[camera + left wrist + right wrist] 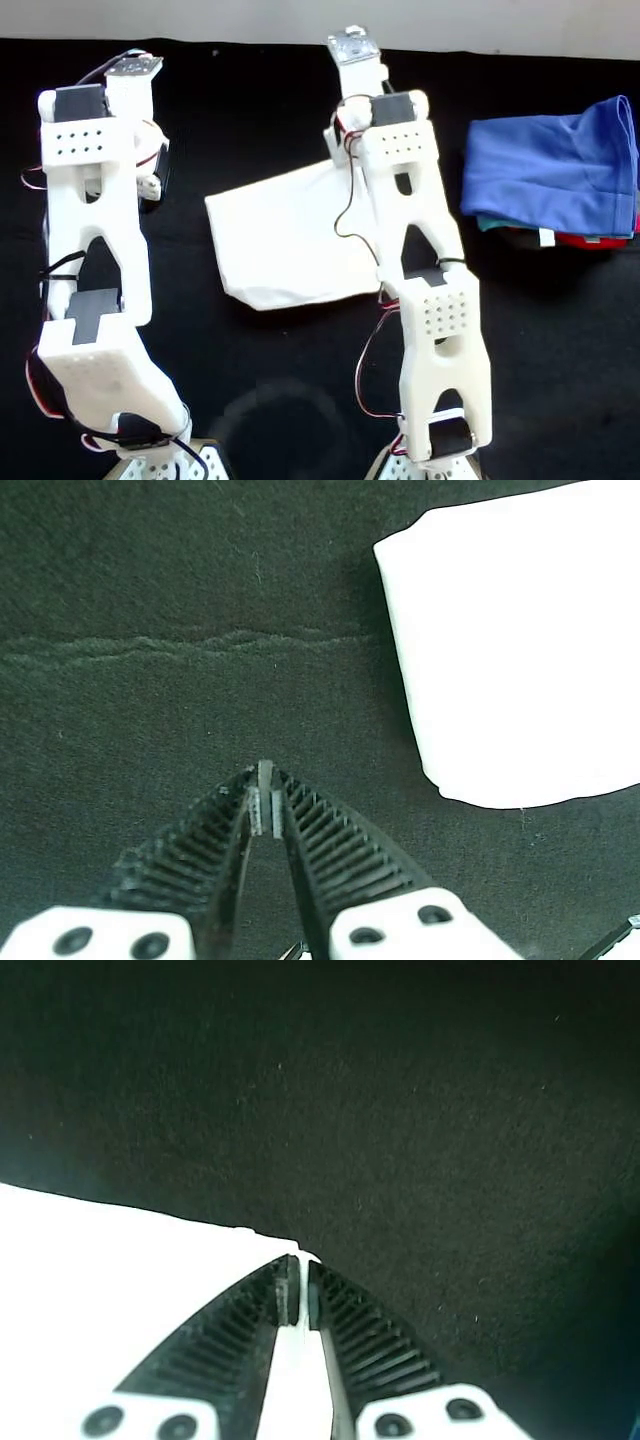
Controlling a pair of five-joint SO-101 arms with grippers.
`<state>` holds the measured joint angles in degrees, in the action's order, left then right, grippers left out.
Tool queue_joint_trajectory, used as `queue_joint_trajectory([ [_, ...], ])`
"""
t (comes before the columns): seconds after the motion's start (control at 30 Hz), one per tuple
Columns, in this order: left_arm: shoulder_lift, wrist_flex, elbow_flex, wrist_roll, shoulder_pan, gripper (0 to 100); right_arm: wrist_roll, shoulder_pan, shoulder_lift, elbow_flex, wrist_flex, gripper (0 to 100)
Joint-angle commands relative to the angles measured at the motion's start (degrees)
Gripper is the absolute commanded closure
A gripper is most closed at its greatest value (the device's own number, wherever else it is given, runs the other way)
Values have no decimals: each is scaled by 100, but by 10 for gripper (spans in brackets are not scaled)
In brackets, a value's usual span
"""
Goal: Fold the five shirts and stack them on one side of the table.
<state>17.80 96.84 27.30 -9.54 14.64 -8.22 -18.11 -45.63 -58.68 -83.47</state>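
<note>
On the black table (250,100), between the two arms: one white shirt (290,235), folded flat.

It lies as a smooth, slightly skewed rectangle, well apart from the stack beyond the right arm, where a blue shirt (550,170) tops teal and red edges. The left gripper (265,785) hangs over bare table, fingers closed on nothing. The right gripper (300,1270) is closed too, tips at the white shirt's edge; whether it pinches cloth, I can't tell.
</note>
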Motion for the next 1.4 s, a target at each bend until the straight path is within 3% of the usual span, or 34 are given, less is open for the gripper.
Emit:
queue_joint_trajectory([
  [0.0, -338, -35, 22, 0, -31, 990, 9, 48, 48, -92, 207, 989],
  [0.17, -356, -9, 57, 9, -66, 990, 9, 13, 48, 330, 620, 966],
  [0.3, -541, -9, 13, 18, -171, 990, 9, -31, 119, 338, 277, 793],
  [0.37, -637, -9, 13, 62, -347, 990, 9, -22, 207, 75, -57, 766],
  [0.47, -664, 9, -66, 343, -796, 990, 18, 31, 295, -330, -523, 830],
  [0.6, -840, -53, -1007, 615, -1560, 990, 18, 75, 268, -646, -699, 996],
  [0.8, -1930, -1960, -3644, 695, -2290, 990, 44, 40, 259, -136, -453, 993],
  [1.03, -3380, -4009, -6510, 668, -2343, 990, 44, 31, 259, 778, 444, 993],
  [1.23, -3600, -5301, -7741, 668, -2325, 990, 44, -4, 259, 1648, 1446, 993],
  [1.37, -3600, -5714, -8048, 668, -2334, 990, 44, 4, 268, 1824, 1631, 993],
])
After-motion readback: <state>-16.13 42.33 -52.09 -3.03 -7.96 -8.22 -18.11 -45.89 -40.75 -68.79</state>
